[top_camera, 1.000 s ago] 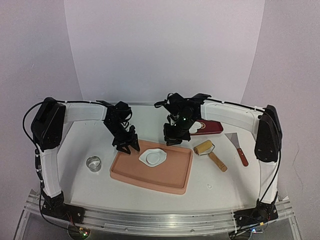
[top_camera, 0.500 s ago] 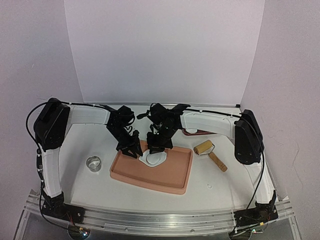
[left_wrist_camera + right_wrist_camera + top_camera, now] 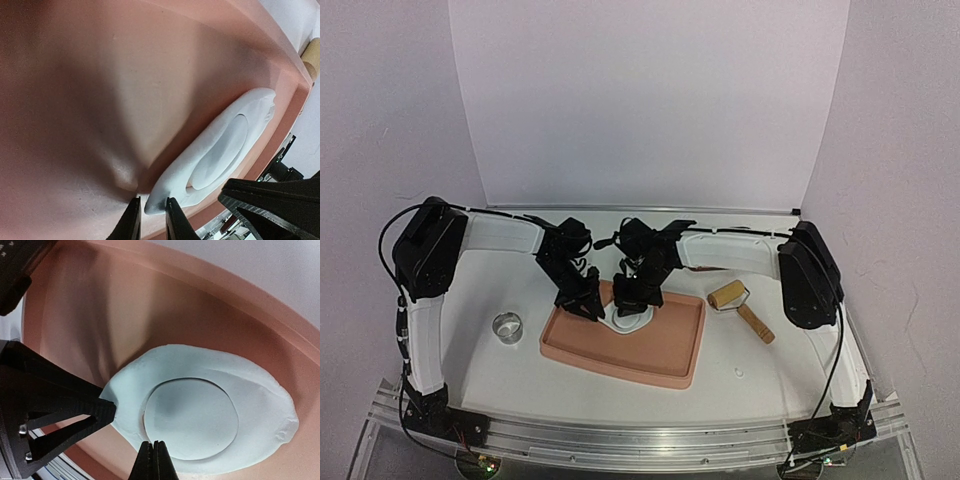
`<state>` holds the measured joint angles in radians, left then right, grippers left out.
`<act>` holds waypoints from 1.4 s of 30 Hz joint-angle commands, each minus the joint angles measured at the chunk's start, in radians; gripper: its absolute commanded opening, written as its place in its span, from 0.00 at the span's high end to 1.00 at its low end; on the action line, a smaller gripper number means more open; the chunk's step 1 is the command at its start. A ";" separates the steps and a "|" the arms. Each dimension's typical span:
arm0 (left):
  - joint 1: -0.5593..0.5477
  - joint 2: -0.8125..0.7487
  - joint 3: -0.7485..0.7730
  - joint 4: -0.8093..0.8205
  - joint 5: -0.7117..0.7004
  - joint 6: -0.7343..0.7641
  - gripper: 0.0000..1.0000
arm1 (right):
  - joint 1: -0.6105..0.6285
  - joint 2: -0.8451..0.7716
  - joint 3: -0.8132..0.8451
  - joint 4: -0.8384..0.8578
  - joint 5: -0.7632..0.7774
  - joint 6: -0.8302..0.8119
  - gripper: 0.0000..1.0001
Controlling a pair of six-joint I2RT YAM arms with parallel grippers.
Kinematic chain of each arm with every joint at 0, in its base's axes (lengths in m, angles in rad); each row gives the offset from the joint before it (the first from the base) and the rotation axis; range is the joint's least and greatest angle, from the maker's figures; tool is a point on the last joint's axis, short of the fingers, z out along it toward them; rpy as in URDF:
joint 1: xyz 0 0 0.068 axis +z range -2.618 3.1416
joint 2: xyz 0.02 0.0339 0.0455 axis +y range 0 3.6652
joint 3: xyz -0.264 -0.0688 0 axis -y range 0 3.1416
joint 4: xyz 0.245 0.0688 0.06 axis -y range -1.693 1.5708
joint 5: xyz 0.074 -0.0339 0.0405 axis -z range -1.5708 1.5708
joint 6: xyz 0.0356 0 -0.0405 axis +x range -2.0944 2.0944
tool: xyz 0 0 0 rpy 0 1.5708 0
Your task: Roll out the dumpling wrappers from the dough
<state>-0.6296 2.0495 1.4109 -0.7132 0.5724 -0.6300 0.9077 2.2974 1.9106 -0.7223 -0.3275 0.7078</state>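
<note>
Dough [image 3: 260, 400] lies as a flat, irregular sheet at about 11 o'clock in the tray [image 3: 660, 360], close to the far rim. One round wrapper [image 3: 190, 420] is already cut into its middle and sits flush in the hole. The left gripper [image 3: 151, 209] comes in low from 9 o'clock. Its fingers are drawn nearly together over the dough's thin outer rim, which shows pinched between them in the left wrist view. That hold looks chosen so the scrap can be peeled up from one edge without touching the disc. The right gripper [image 3: 153, 460] reaches in from 12 o'clock with its fingers pressed together and holding nothing. Its tip is at the wrapper's edge, though I cannot tell whether it touches. I judge that it is there as a hold-down, to keep the disc on the tray floor while the surrounding dough lifts away. The two sit close together, so the pull should be slow and outward toward 9 o'clock. Soft dough may stretch or tear, or drag the wrapper along. The cutter [image 3: 507, 326] stands on the counter [image 3: 470, 290] at 9 o'clock of the tray. The roller [image 3: 740, 305] lies at 2 o'clock, both parked clear of the arms.
</note>
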 commanded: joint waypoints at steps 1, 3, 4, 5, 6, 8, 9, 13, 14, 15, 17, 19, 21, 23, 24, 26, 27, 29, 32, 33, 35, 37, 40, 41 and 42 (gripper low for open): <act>-0.006 0.002 0.017 0.021 -0.019 -0.010 0.83 | -0.003 0.031 -0.006 0.022 -0.003 0.002 1.00; -0.005 -0.004 0.020 0.023 -0.024 -0.013 0.86 | -0.003 0.038 -0.007 0.024 -0.003 0.000 1.00; -0.005 -0.006 0.021 0.025 -0.026 -0.014 0.87 | -0.003 0.041 -0.005 0.025 -0.003 0.001 1.00; -0.005 -0.009 0.021 0.025 -0.027 -0.014 0.87 | -0.003 0.041 -0.004 0.024 -0.001 0.000 1.00; -0.006 -0.013 0.023 0.025 -0.028 -0.015 0.88 | -0.003 0.043 -0.004 0.025 0.000 0.000 1.00; -0.005 -0.015 0.025 0.025 -0.031 -0.015 0.90 | -0.003 0.047 -0.002 0.025 0.002 0.001 1.00; -0.005 -0.018 0.026 0.025 -0.031 -0.014 0.91 | -0.004 0.049 -0.002 0.025 0.002 0.001 1.00; -0.007 -0.027 0.031 0.027 -0.027 -0.016 0.94 | -0.003 0.052 -0.002 0.025 0.001 0.002 1.00; -0.007 -0.030 0.033 0.027 -0.027 -0.016 0.95 | -0.004 0.053 -0.004 0.025 0.002 0.001 1.00; -0.007 -0.033 0.036 0.027 -0.025 -0.015 0.95 | -0.003 0.053 -0.005 0.024 0.003 0.002 1.00; -0.007 -0.039 0.042 0.025 -0.025 -0.015 0.97 | -0.003 0.054 -0.006 0.025 0.004 0.001 1.00; -0.007 -0.043 0.049 0.025 -0.022 -0.017 0.98 | -0.003 0.055 -0.008 0.025 0.002 0.003 1.00; -0.007 -0.049 0.052 0.029 -0.021 -0.021 0.99 | -0.003 0.057 -0.010 0.026 0.002 0.004 1.00; -0.007 -0.058 0.056 0.032 -0.020 -0.024 1.00 | -0.003 0.057 -0.011 0.026 0.002 0.005 1.00; -0.007 -0.066 0.061 0.032 -0.017 -0.025 1.00 | -0.003 0.058 -0.012 0.026 0.004 0.006 1.00; -0.007 -0.074 0.071 0.024 -0.016 -0.025 1.00 | -0.004 0.060 -0.011 0.026 0.005 0.008 1.00; -0.007 -0.081 0.078 0.017 -0.018 -0.026 1.00 | -0.003 0.060 -0.009 0.026 0.006 0.009 1.00; -0.007 -0.092 0.085 0.010 -0.018 -0.027 1.00 | -0.003 0.061 -0.009 0.026 0.004 0.009 1.00; -0.007 -0.118 0.091 0.005 -0.024 -0.033 1.00 | -0.004 0.062 -0.006 0.026 0.007 0.009 1.00; -0.007 -0.124 0.092 0.002 -0.025 -0.034 1.00 | -0.004 0.062 -0.005 0.026 0.007 0.009 1.00; -0.007 -0.133 0.092 0.003 -0.028 -0.038 1.00 | -0.003 0.063 -0.005 0.026 0.006 0.011 1.00; -0.007 -0.137 0.091 0.004 -0.028 -0.042 1.00 | -0.003 0.064 -0.007 0.027 0.006 0.011 1.00; -0.007 -0.149 0.089 0.010 -0.027 -0.048 1.00 | -0.003 0.061 -0.007 0.026 0.006 0.010 1.00; -0.007 -0.150 0.090 0.010 -0.027 -0.048 1.00 | -0.003 0.061 -0.007 0.026 0.007 0.010 1.00; -0.007 -0.152 0.091 0.009 -0.027 -0.048 1.00 | -0.003 0.059 -0.006 0.026 0.008 0.012 1.00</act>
<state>-0.6342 1.9511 1.4601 -0.7063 0.5545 -0.6640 0.9077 2.3367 1.9087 -0.6994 -0.3313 0.7116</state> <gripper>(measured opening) 0.009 0.009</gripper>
